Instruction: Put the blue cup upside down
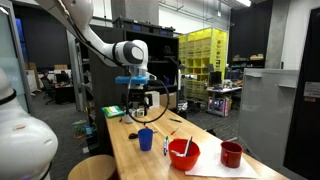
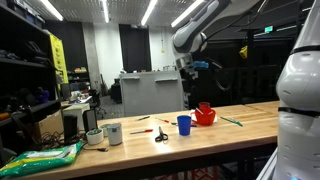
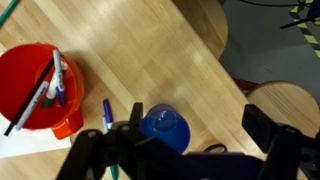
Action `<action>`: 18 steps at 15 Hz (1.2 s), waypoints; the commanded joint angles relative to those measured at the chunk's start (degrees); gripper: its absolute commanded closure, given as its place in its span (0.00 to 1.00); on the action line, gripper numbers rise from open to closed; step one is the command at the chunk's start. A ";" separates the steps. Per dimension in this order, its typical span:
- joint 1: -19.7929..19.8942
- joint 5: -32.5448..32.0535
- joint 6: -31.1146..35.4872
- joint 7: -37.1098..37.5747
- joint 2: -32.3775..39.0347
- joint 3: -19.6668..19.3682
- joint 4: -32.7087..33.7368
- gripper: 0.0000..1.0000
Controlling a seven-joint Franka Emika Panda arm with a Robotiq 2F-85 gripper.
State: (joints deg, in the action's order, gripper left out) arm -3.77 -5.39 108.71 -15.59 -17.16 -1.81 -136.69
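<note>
**Hovering open-fingered over the blue cup**

You are holding the gripper (image 1: pixel 140 100) high above the table (image 3: pixel 150 50), with its fingers (image 3: pixel 268 132) spread wide and gripping nothing. The blue cup (image 3: pixel 165 127) is sitting directly beneath the tool, between the fingers in the wrist view. On one side of the tool, the red bowl (image 3: pixel 35 90) and a marker (image 3: pixel 107 113) are crowding the cup. On the other side, bare wood is running out to the table edge, with a stool (image 3: pixel 285 100) beyond it.

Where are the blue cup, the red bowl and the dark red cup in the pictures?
blue cup (image 1: pixel 146 141): exterior view, side wall.
red bowl (image 1: pixel 184 157): exterior view, front outer wall.
dark red cup (image 1: pixel 231 155): exterior view, side wall.
</note>
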 commanded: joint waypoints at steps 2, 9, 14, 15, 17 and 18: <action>-0.78 1.71 4.03 -3.91 5.74 0.86 3.34 0.00; -1.79 5.21 6.27 -8.75 9.57 2.77 5.04 0.00; -1.33 3.87 7.06 -6.35 9.96 3.67 4.30 0.00; -1.33 3.37 7.48 -5.56 10.21 3.82 4.30 0.00; -1.31 3.13 7.81 -5.09 10.40 3.90 4.30 0.00; -1.30 3.13 7.83 -5.07 10.39 3.89 4.31 0.00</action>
State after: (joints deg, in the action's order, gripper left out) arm -5.39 -2.31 116.65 -20.65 -6.78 1.75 -132.47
